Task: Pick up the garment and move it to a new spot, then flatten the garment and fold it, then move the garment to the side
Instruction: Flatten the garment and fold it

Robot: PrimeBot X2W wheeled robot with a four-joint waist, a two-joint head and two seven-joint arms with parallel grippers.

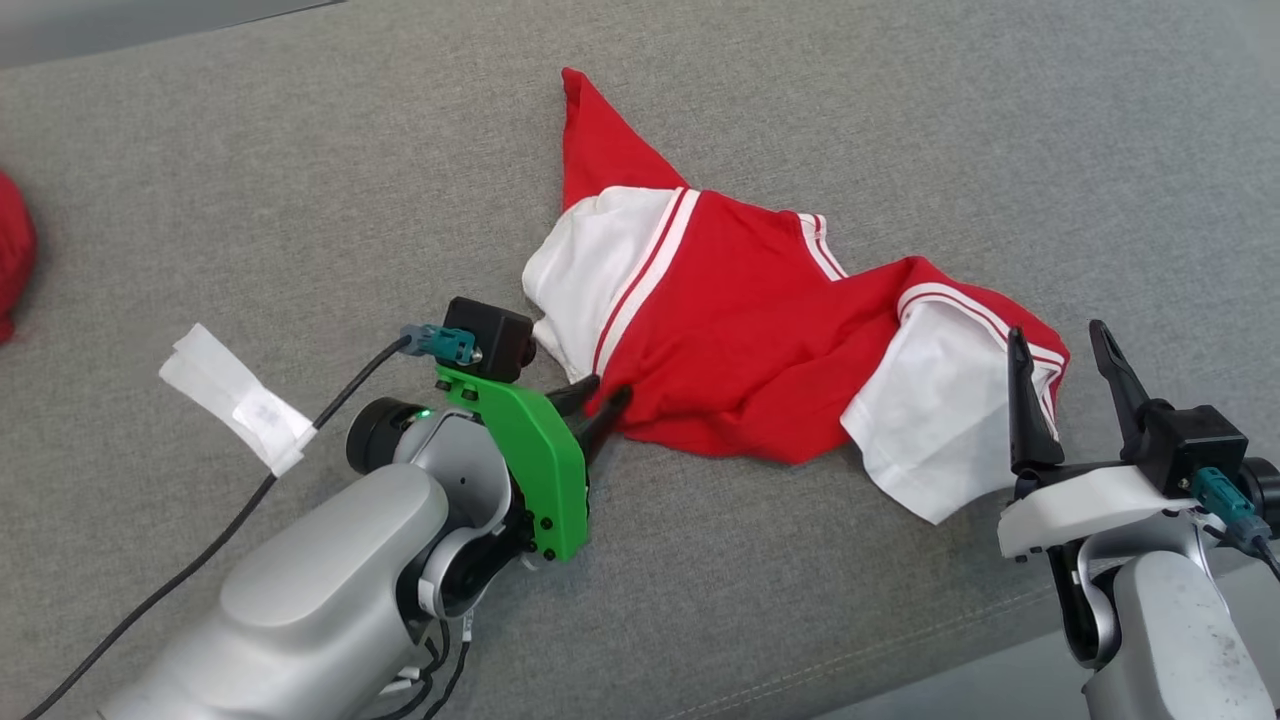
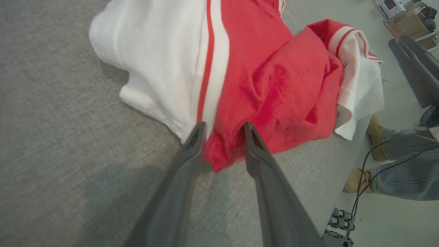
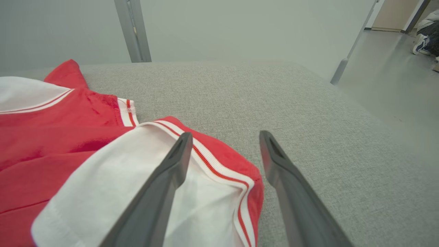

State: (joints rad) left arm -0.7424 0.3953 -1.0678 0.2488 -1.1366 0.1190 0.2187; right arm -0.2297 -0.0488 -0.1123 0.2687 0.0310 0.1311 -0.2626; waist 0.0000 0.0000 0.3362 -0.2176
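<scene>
I'm looking down at the grey fabric surface [image 1: 300, 200], where the red-and-white garment [image 1: 740, 340] is lying crumpled near the middle (one red corner pointing away from me). My left claw [image 1: 606, 388] is sitting at its near-left hem, fingers partly spread and straddling a red fold, while my right claw [image 1: 1057, 332] is hovering wide open at the white sleeve on the right, holding nothing.
</scene>
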